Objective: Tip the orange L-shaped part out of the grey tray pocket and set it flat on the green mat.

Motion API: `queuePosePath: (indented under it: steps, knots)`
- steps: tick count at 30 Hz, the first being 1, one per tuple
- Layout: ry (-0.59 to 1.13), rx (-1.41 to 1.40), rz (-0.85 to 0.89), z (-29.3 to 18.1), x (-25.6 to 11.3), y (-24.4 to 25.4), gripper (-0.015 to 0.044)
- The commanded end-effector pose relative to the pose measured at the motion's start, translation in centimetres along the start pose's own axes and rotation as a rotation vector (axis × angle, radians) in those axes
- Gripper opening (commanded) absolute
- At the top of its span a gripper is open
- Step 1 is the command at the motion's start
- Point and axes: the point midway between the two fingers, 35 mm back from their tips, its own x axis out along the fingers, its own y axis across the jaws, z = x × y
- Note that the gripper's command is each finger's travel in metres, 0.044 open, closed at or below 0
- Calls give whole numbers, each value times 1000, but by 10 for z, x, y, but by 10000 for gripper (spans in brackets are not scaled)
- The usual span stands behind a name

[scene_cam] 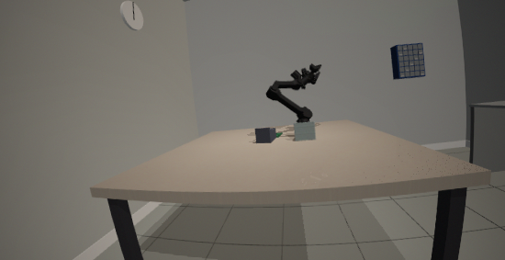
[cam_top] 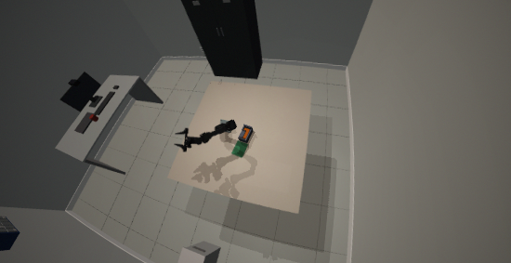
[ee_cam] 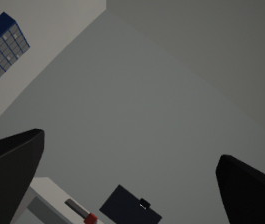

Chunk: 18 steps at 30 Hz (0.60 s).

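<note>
The orange L-shaped part (cam_top: 247,133) lies in the grey tray (cam_top: 242,136) (scene_cam: 263,135); at this size I cannot tell whether it sits fully flush. It is hidden in the exterior view and out of the wrist view. The green mat (cam_top: 240,150) (scene_cam: 279,135) lies beside the tray with no part on it. My gripper (cam_top: 176,139) (scene_cam: 319,71) (ee_cam: 134,152) is open and empty, its black fingers wide apart. It is raised high above the table, well away from the tray, and points away from it towards the room's side with the desk.
A pale block (scene_cam: 305,131) stands on the wooden table (cam_top: 274,179) (scene_cam: 230,173) near the tray and the arm's base. Beyond the table are a white desk (cam_top: 99,124) and a tall dark cabinet (cam_top: 223,35). The wrist view shows walls, a blue wall unit (ee_cam: 8,47) and a dark monitor (ee_cam: 125,207).
</note>
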Motion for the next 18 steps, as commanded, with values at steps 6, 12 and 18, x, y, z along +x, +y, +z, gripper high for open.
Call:
queuePosePath:
  steps: [6, 12, 18]
  knots:
    - [88, 48, 121, -20, 5, 31, 243]
    - [290, 154, 377, -60, -7, 104, 180]
    - [534, 237, 668, -91, -57, 187, 180]
